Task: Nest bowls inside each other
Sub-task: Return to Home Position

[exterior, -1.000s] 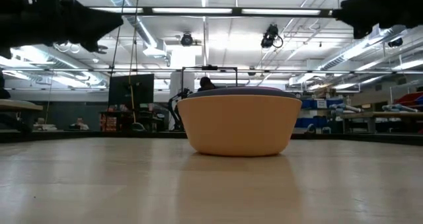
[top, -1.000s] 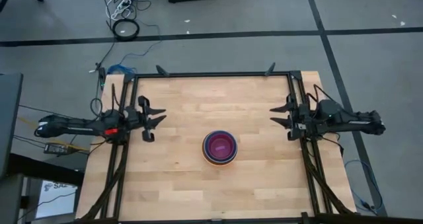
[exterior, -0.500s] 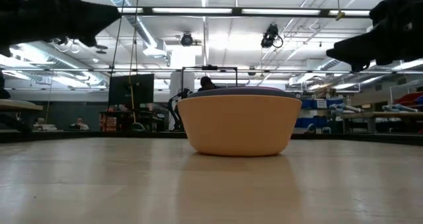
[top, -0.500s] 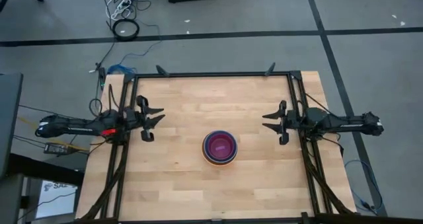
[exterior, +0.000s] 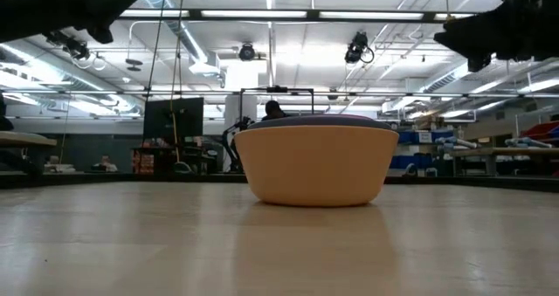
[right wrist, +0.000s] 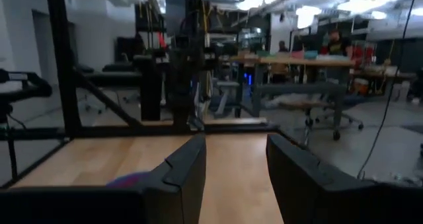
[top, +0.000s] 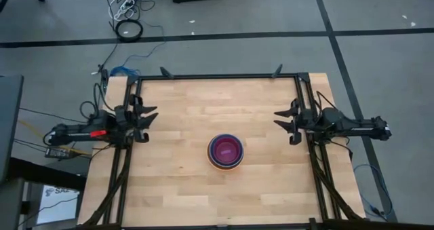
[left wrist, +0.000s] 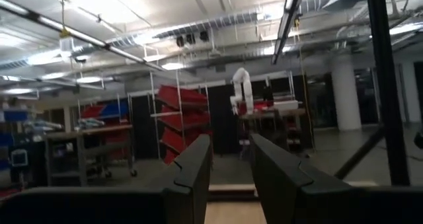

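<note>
The bowls (top: 225, 150) stand nested in one stack at the table's middle, the stack's base on the wood. From above, a purple inside shows within blue and orange rims. In the low view the orange outer bowl (exterior: 317, 165) hides the rest, apart from a purple rim (exterior: 314, 120). My left gripper (top: 148, 121) hovers open near the table's left edge, and its wrist view shows nothing between the fingers (left wrist: 231, 168). My right gripper (top: 281, 125) hovers open near the right edge and points toward the stack. It too has nothing between its fingers (right wrist: 236, 164).
A black frame (top: 217, 76) runs along the table's far, left and right edges. Bare wood lies all around the stack. Cables (top: 129, 28) lie on the floor beyond the far edge. Workshop benches and racks show behind the table in the low view.
My left gripper has drawn back toward the table's left edge, risen and tipped upward, still open. My right arm has stretched out flatter, and its gripper has stayed open near the right edge. The stack of bowls has not moved.
</note>
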Robot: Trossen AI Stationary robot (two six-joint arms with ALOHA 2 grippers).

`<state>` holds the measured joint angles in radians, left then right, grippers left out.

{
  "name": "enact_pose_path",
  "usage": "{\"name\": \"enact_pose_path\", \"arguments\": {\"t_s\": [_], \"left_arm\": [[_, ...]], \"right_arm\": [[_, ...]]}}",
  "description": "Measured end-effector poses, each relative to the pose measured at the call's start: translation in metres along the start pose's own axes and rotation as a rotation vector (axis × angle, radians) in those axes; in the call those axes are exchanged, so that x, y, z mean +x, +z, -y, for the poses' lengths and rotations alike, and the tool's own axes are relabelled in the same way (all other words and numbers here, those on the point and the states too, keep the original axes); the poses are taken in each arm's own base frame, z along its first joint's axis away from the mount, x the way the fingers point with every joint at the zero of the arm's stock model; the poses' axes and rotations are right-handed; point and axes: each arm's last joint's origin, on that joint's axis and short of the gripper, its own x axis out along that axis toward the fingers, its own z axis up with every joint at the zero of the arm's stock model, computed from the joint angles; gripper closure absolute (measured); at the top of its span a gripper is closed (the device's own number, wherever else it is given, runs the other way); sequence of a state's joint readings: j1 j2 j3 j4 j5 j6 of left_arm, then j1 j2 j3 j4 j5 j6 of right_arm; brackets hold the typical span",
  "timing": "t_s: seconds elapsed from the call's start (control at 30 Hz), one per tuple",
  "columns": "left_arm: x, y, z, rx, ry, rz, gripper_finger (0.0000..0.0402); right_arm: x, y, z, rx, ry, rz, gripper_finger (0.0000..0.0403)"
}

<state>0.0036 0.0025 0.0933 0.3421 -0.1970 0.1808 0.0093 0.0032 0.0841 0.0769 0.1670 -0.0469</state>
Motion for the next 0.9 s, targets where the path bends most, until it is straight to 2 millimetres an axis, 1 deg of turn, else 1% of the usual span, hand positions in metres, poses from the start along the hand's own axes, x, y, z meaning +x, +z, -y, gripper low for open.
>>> {"name": "enact_pose_path", "arguments": {"t_s": [0.17,0.4,0.47,0.6,0.77,0.9], "left_arm": [[-0.001,-0.007,0.002,0.009,-0.037,-0.074,0.0287],[-0.003,-0.019,0.005,0.034,-0.078,-0.200,0.0287],[-0.004,-0.026,0.007,0.037,-0.081,-0.226,0.0287],[-0.007,-0.048,0.010,0.002,-0.079,-0.277,0.0287],[-0.008,-0.050,0.010,0.003,-0.089,-0.297,0.0287],[-0.010,-0.055,0.013,0.013,-0.167,-0.354,0.0287]], "right_arm": [[0.000,0.000,0.000,-0.040,0.005,-0.016,0.0257],[-0.001,-0.010,0.000,-0.025,0.010,-0.117,0.0257],[0.000,-0.014,-0.001,-0.026,0.010,-0.124,0.0257],[0.000,-0.021,-0.001,-0.008,0.009,-0.128,0.0257],[0.002,-0.030,-0.002,-0.002,0.015,-0.121,0.0257],[0.003,-0.032,-0.002,-0.024,0.057,-0.140,0.0257]]}}
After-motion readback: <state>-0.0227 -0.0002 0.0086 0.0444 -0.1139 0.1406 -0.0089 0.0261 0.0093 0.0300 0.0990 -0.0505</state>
